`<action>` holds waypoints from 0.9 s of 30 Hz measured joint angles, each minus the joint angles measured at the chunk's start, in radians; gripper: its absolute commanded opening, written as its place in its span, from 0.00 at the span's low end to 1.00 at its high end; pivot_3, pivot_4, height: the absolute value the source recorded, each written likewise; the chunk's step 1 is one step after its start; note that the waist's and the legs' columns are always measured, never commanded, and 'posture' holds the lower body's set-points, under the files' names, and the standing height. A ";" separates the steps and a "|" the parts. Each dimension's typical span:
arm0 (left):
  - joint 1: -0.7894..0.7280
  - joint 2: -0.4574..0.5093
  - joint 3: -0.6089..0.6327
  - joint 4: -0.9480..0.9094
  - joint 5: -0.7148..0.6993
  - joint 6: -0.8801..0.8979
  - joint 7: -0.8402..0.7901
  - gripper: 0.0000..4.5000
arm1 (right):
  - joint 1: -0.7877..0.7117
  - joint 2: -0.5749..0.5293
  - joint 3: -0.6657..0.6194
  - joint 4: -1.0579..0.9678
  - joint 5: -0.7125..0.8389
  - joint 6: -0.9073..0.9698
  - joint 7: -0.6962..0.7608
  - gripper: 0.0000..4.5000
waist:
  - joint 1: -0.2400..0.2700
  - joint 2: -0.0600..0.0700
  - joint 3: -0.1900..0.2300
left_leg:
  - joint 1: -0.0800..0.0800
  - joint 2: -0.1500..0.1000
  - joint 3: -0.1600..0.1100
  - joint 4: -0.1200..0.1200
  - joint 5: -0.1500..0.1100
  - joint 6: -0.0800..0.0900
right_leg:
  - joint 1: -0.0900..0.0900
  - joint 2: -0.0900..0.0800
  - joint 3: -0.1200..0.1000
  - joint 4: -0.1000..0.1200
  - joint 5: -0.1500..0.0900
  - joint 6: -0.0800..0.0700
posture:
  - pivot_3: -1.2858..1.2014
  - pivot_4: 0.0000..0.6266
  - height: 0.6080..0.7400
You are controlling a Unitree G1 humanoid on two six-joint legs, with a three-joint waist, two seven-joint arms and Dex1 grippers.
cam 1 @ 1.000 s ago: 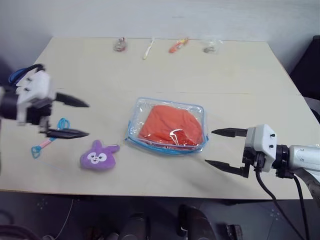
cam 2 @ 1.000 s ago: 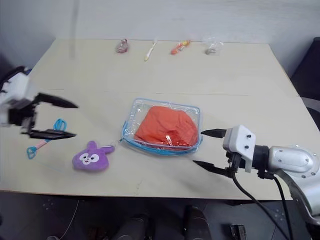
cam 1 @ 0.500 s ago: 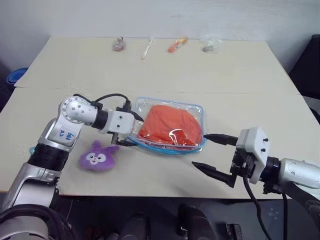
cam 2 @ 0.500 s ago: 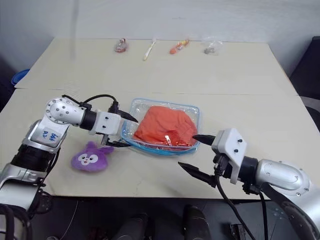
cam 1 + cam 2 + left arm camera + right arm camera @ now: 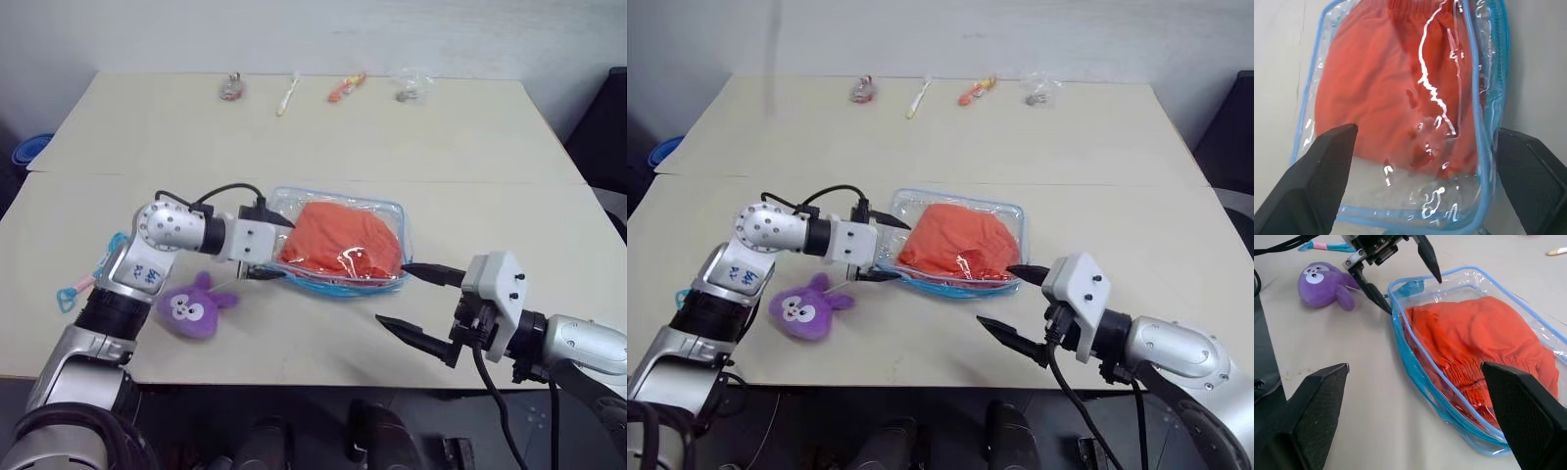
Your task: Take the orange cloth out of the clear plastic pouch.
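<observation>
The clear plastic pouch (image 5: 338, 245) lies flat near the middle of the pale surface (image 5: 470, 166), with the orange cloth (image 5: 341, 238) wholly inside it; the blue-edged rim runs all round the cloth, and whether the zipper is open I cannot tell. The left gripper (image 5: 277, 250) sits at the pouch's left end with its fingers (image 5: 1320, 169) spread wide, one on each side of that end; they seem to touch the plastic, though contact is hard to judge. The right gripper (image 5: 416, 304) hovers just beside the pouch's near right corner, its fingers (image 5: 1317, 404) also spread wide and holding nothing. A purple plush toy (image 5: 194, 305) lies just beside the left arm, towards the near edge; a small blue and pink item (image 5: 90, 279) lies further left; four small items line the far edge, among them an orange one (image 5: 347, 87) and a tiny clear bag (image 5: 411, 86).
</observation>
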 measured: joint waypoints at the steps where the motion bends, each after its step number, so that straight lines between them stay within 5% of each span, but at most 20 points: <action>1: 0.013 0.000 -0.001 -0.012 0.014 -0.008 0.007 0.99 | 0.000 0.000 0.002 0.000 -0.006 -0.001 0.001 1.00 | 0.001 0.000 0.000 | 0.000 0.000 0.000 0.000 0.000 0.000 | 0.000 0.000 0.000 0.000 0.000 0.000 | 0.52 0.24 1.00; 27: 0.008 -0.036 0.007 -0.085 0.060 0.079 0.123 0.99 | 0.009 0.000 0.032 0.002 -0.057 -0.028 0.040 1.00 | 0.001 0.000 0.000 | 0.000 0.000 -0.003 0.001 0.000 0.000 | 0.000 0.000 0.000 0.000 0.000 0.000 | 0.52 0.24 1.00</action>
